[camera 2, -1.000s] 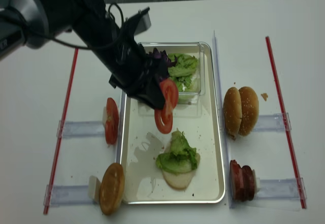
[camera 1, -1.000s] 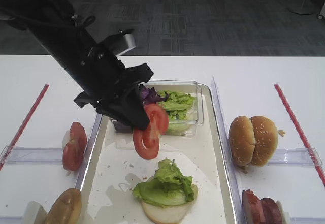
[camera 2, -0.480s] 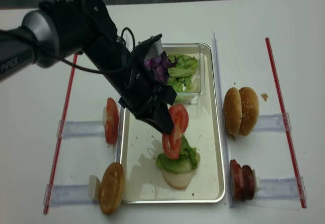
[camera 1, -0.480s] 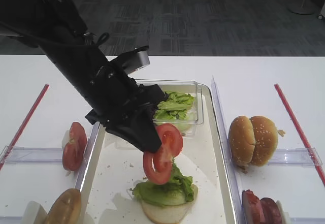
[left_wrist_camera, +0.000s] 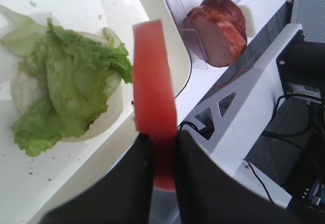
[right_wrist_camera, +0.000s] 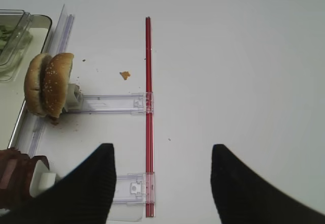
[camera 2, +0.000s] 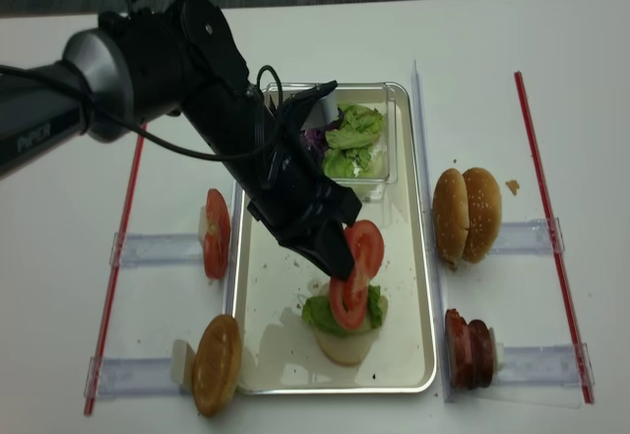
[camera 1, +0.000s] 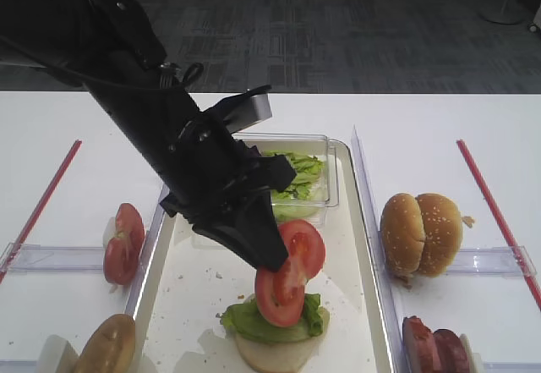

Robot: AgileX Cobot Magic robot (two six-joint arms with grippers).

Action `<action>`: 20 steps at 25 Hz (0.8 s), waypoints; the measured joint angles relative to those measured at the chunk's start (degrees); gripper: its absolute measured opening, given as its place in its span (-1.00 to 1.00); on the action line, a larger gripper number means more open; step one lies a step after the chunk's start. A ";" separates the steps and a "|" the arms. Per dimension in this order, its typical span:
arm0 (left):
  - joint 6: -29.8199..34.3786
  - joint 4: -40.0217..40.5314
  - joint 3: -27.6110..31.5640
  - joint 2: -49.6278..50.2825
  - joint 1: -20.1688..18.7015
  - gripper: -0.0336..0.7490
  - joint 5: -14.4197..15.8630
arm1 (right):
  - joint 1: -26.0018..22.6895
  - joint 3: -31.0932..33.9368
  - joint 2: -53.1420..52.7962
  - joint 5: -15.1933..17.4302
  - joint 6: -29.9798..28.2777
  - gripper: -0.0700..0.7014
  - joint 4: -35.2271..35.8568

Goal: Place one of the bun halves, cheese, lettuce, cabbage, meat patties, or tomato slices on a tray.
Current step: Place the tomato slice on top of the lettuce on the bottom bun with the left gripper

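My left gripper point(camera 1: 277, 265) point(left_wrist_camera: 161, 141) is shut on two tomato slices point(camera 1: 292, 273) point(left_wrist_camera: 152, 82) point(camera 2: 356, 272). They hang on edge just above the lettuce point(camera 1: 254, 322) point(left_wrist_camera: 66, 87) that lies on a bun half point(camera 1: 270, 358) point(left_wrist_camera: 109, 113) at the near end of the tray point(camera 1: 199, 284) point(camera 2: 271, 331). More bun halves point(camera 1: 421, 232) point(right_wrist_camera: 48, 84) stand on edge to the right of the tray, with meat patties point(camera 1: 435, 348) point(left_wrist_camera: 218, 28) in front of them. My right gripper point(right_wrist_camera: 162, 150) is open over bare table, holding nothing.
A clear box point(camera 1: 303, 178) with lettuce and purple cabbage point(camera 2: 315, 139) sits at the tray's far end. Spare tomato slices point(camera 1: 124, 242) and another bun half point(camera 1: 106, 346) stand in holders to the left. Red strips point(camera 1: 494, 212) point(camera 1: 42, 200) run along both sides.
The left gripper has carried the tomato slices from beside the clear box toward the near end of the tray and lower, down to just over the lettuce. The right gripper has not moved.
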 joint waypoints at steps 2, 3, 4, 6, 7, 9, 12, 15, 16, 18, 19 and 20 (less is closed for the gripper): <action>0.00 0.00 0.00 0.00 -0.02 -0.73 0.08 | 0.00 0.00 0.00 0.00 -0.10 0.34 0.00; 0.00 -0.04 0.00 0.00 -0.02 -0.73 0.08 | 0.00 0.00 0.00 0.00 -0.10 0.34 0.00; 0.00 -0.04 0.00 0.00 -0.02 -0.73 0.08 | 0.00 0.00 0.00 0.00 -0.10 0.34 0.00; 0.00 -0.04 0.00 0.00 -0.02 -0.73 0.08 | 0.00 0.00 0.00 0.00 -0.10 0.34 0.00; 0.00 -0.04 0.00 0.00 -0.02 -0.73 0.08 | 0.00 0.00 0.00 0.00 -0.10 0.34 0.00; 0.13 -0.04 0.00 0.00 -0.02 -0.73 0.08 | 0.00 0.00 0.00 0.00 -0.10 0.34 0.00; 0.98 -0.13 0.92 -0.08 -0.02 -0.73 -0.02 | 0.00 0.00 0.00 0.00 -0.10 0.34 0.00; 1.81 -0.13 2.14 -0.08 -0.02 -0.73 -0.15 | 0.00 0.00 0.00 0.00 -0.10 0.34 0.00; 2.39 -0.17 2.73 -0.08 -0.02 -0.73 -0.17 | 0.00 0.00 0.00 0.00 -0.10 0.34 0.00; 3.37 -0.26 3.90 -0.08 -0.02 -0.73 -0.17 | 0.00 0.00 0.00 0.00 -0.10 0.34 0.00; 4.01 -0.38 4.25 -0.08 -0.02 -0.73 -0.28 | 0.00 0.00 0.00 0.00 -0.10 0.34 0.00; 4.67 -0.60 4.61 -0.08 -0.02 -0.73 -0.30 | 0.00 0.00 0.00 0.00 -0.10 0.34 0.00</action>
